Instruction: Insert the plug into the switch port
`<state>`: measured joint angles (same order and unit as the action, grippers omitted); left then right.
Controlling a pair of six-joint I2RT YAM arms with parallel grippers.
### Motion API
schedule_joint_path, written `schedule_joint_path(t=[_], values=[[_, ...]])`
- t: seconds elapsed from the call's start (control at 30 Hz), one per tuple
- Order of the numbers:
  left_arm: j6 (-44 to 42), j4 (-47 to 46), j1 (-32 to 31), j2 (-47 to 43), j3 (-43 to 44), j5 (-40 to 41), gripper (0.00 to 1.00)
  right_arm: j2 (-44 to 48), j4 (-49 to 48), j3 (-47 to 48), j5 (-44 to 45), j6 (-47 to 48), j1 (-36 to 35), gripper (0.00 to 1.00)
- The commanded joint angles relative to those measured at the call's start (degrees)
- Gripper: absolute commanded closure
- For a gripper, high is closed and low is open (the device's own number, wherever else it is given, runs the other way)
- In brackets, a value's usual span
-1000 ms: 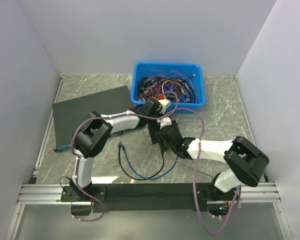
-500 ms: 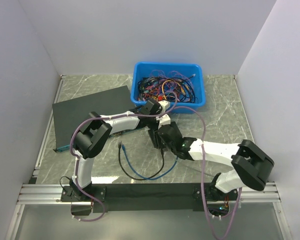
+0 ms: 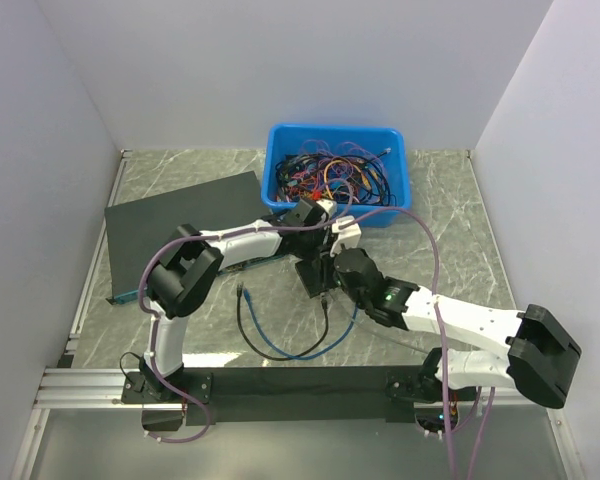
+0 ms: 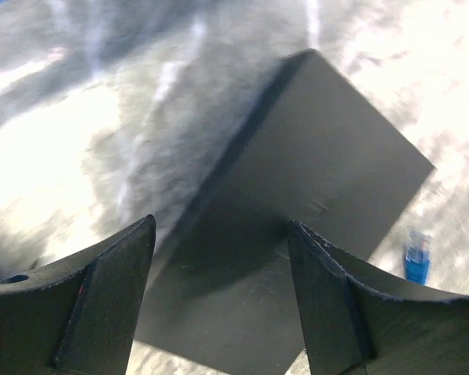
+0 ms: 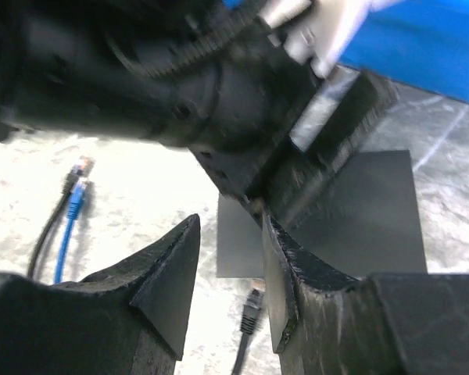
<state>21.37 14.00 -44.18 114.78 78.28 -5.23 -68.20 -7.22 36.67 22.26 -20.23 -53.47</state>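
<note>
Right wrist view: the small clear plastic plug point(image 5: 76, 187) on a thin blue cable point(image 5: 62, 250) lies on the table point(image 5: 141, 203), apart from the flat black switch box point(image 5: 375, 211). The left end effector point(image 4: 219, 226) and right end effector point(image 5: 230, 226) are spread, empty. We judge the plug light and brittle; grip its rigid body.

The plug point(image 5: 76, 187), a clear tip on a blue boot ending the thin blue cable, lies flat on the bench point(image 5: 141, 195). It is well to the left of the right fingers point(image 5: 172, 273) and apart from the small black box point(image 4: 313, 172). That flat, matt box lies directly beneath the left fingers point(image 4: 102, 305) and just ahead of the right ones. The switch port along its edge cannot be made out.
</note>
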Motion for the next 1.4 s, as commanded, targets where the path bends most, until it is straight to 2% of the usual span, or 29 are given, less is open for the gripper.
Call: schedule_joint_path(t=[0.0, 0.2, 0.43, 0.6, 0.7, 0.87, 1.13, 1.37], values=[[3.3, 3.9, 0.4, -4.4, 3.8, 8.0, 0.25, 1.6, -1.8, -1.2, 3.7, -1.5, 0.1, 0.55], [6.6, 3.7, 1.9, -11.1, 3.6, 14.1, 0.24, 2.6, -2.3, -3.2, 4.2, -3.3, 0.1, 0.55], [14.5, -0.2, 2.0, -21.7, -9.4, 15.3, 0.26, -0.1, -1.2, -1.7, 5.6, -3.2, 0.7, 0.54], [18.0, 0.6, 2.2, -25.8, -12.4, 14.9, 0.3, -1.9, -1.4, -0.4, 5.8, -4.1, 1.0, 0.54], [20.5, -1.5, 2.2, -29.7, -16.9, 12.8, 0.32, -2.4, 0.2, 0.9, 4.2, -6.6, 3.7, 0.55], [22.7, -4.4, 1.2, -34.4, -24.3, 10.2, 0.35, -3.8, 2.2, 1.5, -3.4, -9.4, 13.0, 0.56], [25.1, -10.4, -0.6, -32.7, -29.8, 6.1, 0.36, -10.5, 4.9, 3.0, -8.5, -13.4, 19.5, 0.59], [24.9, -13.4, -0.8, -28.2, -29.0, 4.4, 0.36, -13.6, 5.8, 2.1, -8.4, -16.0, 22.2, 0.61]])
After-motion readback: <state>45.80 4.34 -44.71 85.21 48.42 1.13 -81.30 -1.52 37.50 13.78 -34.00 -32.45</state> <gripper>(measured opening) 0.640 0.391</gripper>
